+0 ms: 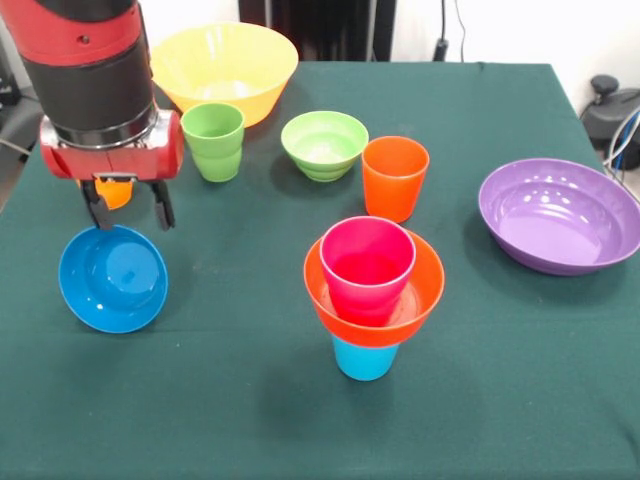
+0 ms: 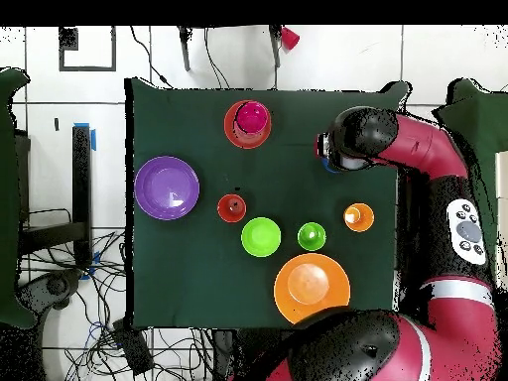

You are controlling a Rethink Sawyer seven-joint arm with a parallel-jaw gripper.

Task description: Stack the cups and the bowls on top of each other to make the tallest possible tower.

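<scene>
- Partly built tower (image 1: 372,300): light blue cup (image 1: 364,360) at the bottom, orange bowl (image 1: 374,292) resting on it, magenta cup (image 1: 366,266) standing upright inside that bowl. Three pieces stacked, well apart from the gripper (image 1: 128,205), on the side toward the table's middle.
- Still loose on the green table (image 1: 250,420): blue bowl (image 1: 112,277), green cup (image 1: 213,141), light green bowl (image 1: 324,144), orange cup (image 1: 394,177), yellow bowl (image 1: 224,70), purple bowl (image 1: 558,214), and a small yellow-orange cup (image 2: 358,216).
- So roughly a third done, most pieces not yet placed, judging by the count.
- Blue bowl directly under the gripper, opening upward, its far rim just below the fingertips (image 1: 163,217).
- Green cup just beside the gripper, upright; yellow bowl beyond that cup.
- Yellow-orange cup mostly hidden behind the gripper in the front view, only a small orange patch visible between the fingers.
- Purple bowl farthest from the gripper, at the opposite edge of the table.
- Arm (image 1: 95,75) pointing straight down, wrist vertical, gripper low over the blue bowl's rim.
- Fingers spread apart, holding nothing; contact with the bowl not possible to confirm.
- Probably in position to take the blue bowl as the next piece.
</scene>
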